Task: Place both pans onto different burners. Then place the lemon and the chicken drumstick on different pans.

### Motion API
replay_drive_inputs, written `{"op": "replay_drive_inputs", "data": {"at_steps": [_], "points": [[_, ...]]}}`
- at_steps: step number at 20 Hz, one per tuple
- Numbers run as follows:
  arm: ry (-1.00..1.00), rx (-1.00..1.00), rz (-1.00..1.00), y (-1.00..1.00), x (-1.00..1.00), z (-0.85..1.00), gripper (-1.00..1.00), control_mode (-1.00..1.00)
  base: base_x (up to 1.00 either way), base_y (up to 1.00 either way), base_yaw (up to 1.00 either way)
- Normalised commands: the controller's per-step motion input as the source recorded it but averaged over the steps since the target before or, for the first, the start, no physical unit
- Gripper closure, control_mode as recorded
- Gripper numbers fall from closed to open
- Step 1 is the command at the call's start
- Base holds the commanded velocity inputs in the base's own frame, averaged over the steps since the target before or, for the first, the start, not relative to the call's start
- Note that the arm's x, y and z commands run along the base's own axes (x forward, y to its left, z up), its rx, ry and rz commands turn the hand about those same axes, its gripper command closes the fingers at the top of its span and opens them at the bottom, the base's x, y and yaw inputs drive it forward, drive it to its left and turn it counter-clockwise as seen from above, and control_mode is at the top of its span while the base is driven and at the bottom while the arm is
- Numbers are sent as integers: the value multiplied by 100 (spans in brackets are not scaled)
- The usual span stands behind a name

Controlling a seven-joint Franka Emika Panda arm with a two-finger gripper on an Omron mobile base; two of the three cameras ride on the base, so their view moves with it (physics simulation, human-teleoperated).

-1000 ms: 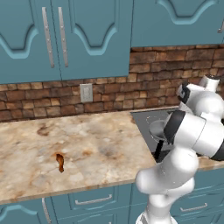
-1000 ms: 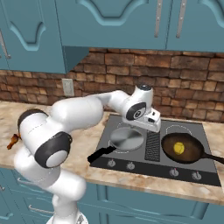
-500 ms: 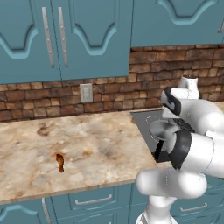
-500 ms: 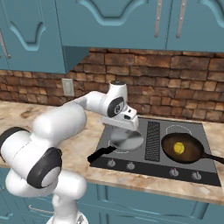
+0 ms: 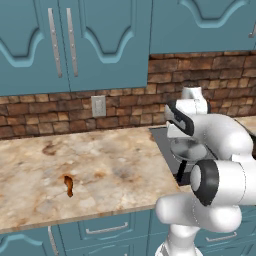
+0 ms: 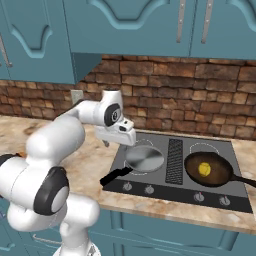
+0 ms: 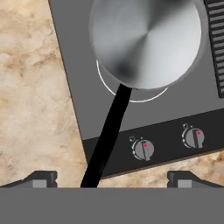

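- Two pans already sat on separate burners, so the step in hand was, by my judgement, fetching the drumstick [image 5: 68, 185], which lay far left on the counter [image 5: 100, 165], well apart from the cooktop [image 6: 150, 175].
- To do it well, the arm would need to swing left across the counter, come down over the meat's thicker end, and close along its narrow width, lifting clear before turning back.
- The silver pan [image 6: 144, 158], empty, sat on the left front burner [image 7: 131, 94], handle pointing toward the knobs [image 7: 143, 148]; it was the free target.
- The gripper [image 6: 116, 136] hung spread fully wide above the cooktop's left edge, holding nothing.
- The brown pan [image 6: 207, 170] on the right held the lemon [image 6: 204, 169].
- Against a second earlier, the hand had travelled leftward, from beside the vent strip [image 6: 174, 154] to the cooktop's left edge; pans, lemon and drumstick lay unchanged.
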Motion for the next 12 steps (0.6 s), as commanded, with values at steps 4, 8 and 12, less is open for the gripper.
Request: {"op": "replay_drive_inputs", "data": {"at_steps": [4,8,12], "points": [[11,0,0,63,-2,3,-100,-100,0,0,0],[6,0,0,66,-4,0,-100,-100,0,0,0],[2,0,0,70,-1,0,-100,-100,0,0,0]]}}
